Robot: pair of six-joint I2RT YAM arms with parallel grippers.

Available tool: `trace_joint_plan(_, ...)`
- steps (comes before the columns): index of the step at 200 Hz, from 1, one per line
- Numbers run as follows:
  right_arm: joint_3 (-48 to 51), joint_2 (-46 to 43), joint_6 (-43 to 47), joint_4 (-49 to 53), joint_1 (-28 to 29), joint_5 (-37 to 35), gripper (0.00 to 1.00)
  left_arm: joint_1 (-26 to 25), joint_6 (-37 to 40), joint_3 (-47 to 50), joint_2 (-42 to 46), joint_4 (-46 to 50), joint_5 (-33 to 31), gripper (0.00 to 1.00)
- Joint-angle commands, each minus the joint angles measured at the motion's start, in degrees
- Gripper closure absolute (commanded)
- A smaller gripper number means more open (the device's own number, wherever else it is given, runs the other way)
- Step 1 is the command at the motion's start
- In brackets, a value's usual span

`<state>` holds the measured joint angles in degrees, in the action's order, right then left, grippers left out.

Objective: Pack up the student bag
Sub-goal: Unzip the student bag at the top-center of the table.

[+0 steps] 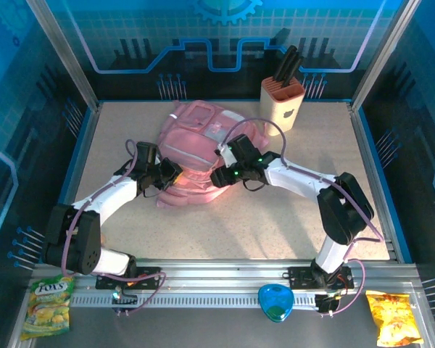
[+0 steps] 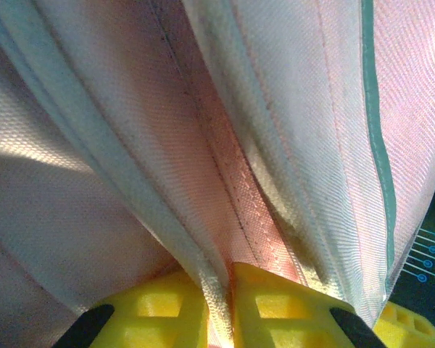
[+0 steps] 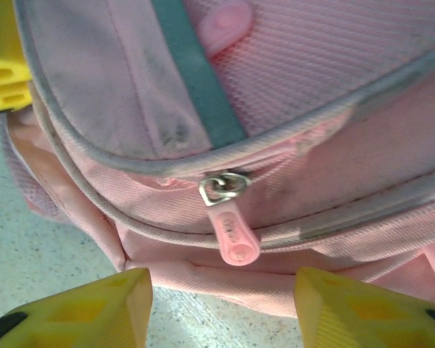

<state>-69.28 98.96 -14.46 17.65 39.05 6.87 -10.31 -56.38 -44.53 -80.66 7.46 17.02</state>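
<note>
The student bag, a soft pink backpack, lies in the middle of the table. My left gripper is at the bag's left side. In the left wrist view its yellow fingers are shut on a fold of the bag's piped fabric. My right gripper is at the bag's near right side. Its fingers stand open, apart from the bag. A pink zip pull on a metal slider hangs just beyond the gap between them, and nothing is between the fingers.
A tan knife block with black handles stands at the back right. On the front rail lie a yellow-green snack bag, a blue object and a yellow snack bag. Bare speckled table lies in front of the bag.
</note>
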Motion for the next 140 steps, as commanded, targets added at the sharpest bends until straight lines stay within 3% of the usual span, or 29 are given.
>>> trace_joint_plan(1, -3.09, 0.82, 4.98, 0.82, 1.96, -6.93, 0.49, -0.42, 1.84, -2.42, -0.11, -1.18, 2.14, 0.85)
trace_joint_plan(72, -6.46, 4.34, 5.49, 2.03, 2.81, -8.64, 0.60, -0.44, 1.88, -2.83, -0.73, -1.03, 2.50, 0.85)
trace_joint_plan(88, -7.06, 4.95, 5.57, 2.46, 2.94, -8.12, 0.66, -0.42, 1.79, -2.77, -0.67, -1.14, 2.57, 0.85)
trace_joint_plan(115, -8.20, 5.70, 5.72, 4.55, 3.22, -6.37, 0.84, -0.42, 1.43, -2.85, -1.03, -1.43, 3.26, 0.84)
trace_joint_plan(140, -7.09, 4.39, 6.15, 5.08, 3.57, -1.75, 0.90, -0.45, 0.93, -2.96, -1.38, -1.96, 3.93, 0.84)
